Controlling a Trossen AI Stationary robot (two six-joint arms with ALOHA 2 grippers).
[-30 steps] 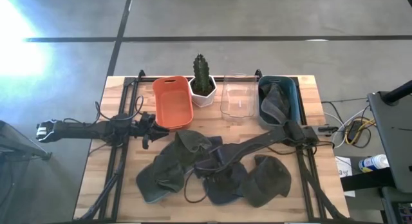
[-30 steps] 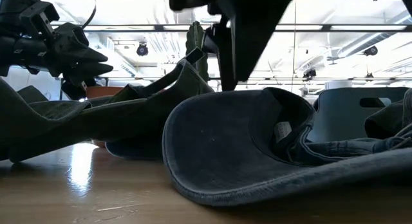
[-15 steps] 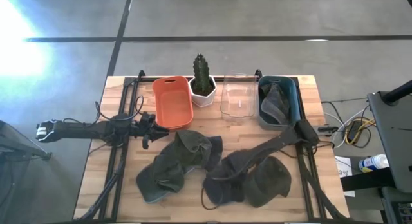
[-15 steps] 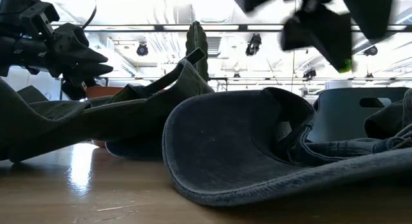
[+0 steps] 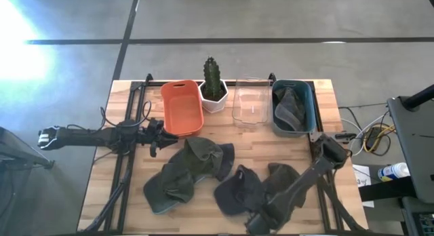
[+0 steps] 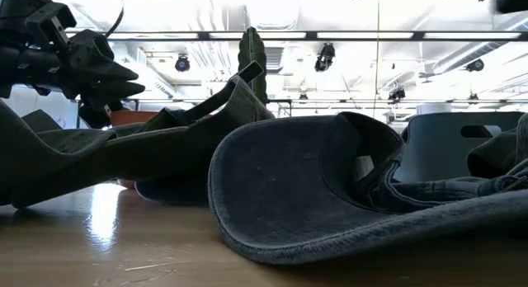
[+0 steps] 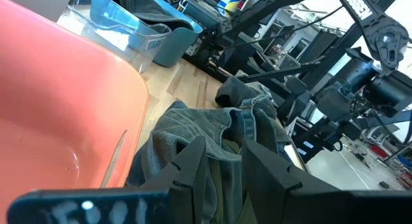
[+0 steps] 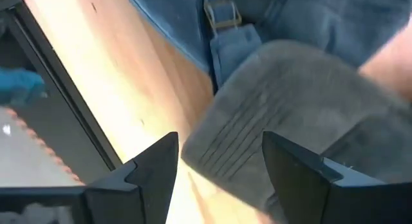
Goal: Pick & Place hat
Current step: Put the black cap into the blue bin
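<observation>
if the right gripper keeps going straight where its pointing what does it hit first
Most likely the grey cap lying directly ahead of the open right gripper, with the blue hat beyond it; depth is hard to judge.

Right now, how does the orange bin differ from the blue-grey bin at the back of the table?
The orange bin shows nothing inside it, while the blue-grey bin holds a dark hat. The orange bin stands left of the cactus pot; the blue-grey bin stands at the right end, beyond the clear container. Both are open-topped, in the same back row.
</observation>
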